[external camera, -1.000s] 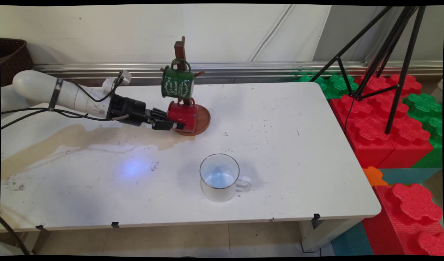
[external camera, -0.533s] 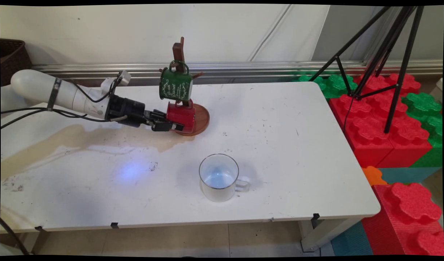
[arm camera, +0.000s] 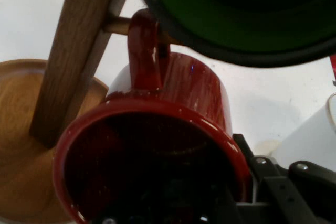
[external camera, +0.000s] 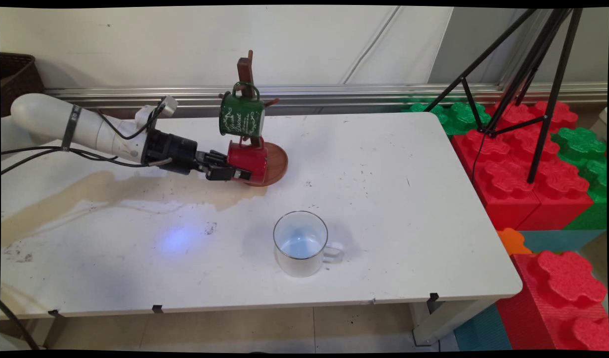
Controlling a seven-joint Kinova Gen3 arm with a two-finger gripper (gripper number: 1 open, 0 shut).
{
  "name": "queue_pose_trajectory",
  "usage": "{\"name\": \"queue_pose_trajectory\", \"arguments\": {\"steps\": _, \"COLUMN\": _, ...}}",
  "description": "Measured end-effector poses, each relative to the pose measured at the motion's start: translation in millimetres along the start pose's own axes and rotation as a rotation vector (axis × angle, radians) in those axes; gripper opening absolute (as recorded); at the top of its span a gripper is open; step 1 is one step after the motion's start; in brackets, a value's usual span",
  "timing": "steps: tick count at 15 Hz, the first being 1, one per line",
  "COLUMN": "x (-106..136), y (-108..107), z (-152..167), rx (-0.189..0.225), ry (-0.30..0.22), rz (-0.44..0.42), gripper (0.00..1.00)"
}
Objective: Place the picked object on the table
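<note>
A white mug point(external camera: 300, 242) stands upright nearest the table's point(external camera: 384, 209) front edge, in front of the wooden mug stand point(external camera: 270, 164) and well apart from it. Behind it, the gripper point(external camera: 233, 169) reaches in from the stand's left and is clamped on the rim of the red mug point(external camera: 248, 158) point(arm camera: 157, 150), one finger inside and one outside, with the mug's handle point(arm camera: 144, 51) hooked over a low peg just beside the stand's post point(arm camera: 73, 51). Farther back and higher on the stand, the green mug point(external camera: 242, 115) hangs tilted just above the red mug.
</note>
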Motion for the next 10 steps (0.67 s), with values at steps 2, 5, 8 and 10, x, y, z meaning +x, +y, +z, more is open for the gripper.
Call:
{"name": "queue_pose_trajectory", "arguments": {"steps": 2, "x": 1, "y": 2, "z": -2, "rx": -0.008, "ry": 0.001, "rz": 0.004, "gripper": 0.00}}
{"name": "queue_pose_trajectory", "arguments": {"steps": 5, "x": 2, "y": 6, "z": -7, "rx": -0.022, "ry": -0.002, "rz": 0.012, "gripper": 0.00}}
{"name": "queue_pose_trajectory", "arguments": {"steps": 8, "x": 2, "y": 11, "z": -14, "rx": -0.036, "ry": -0.008, "rz": 0.020, "gripper": 0.00}}
{"name": "queue_pose_trajectory", "arguments": {"steps": 10, "x": 1, "y": 15, "z": -19, "rx": -0.048, "ry": -0.012, "rz": 0.026, "gripper": 0.00}}
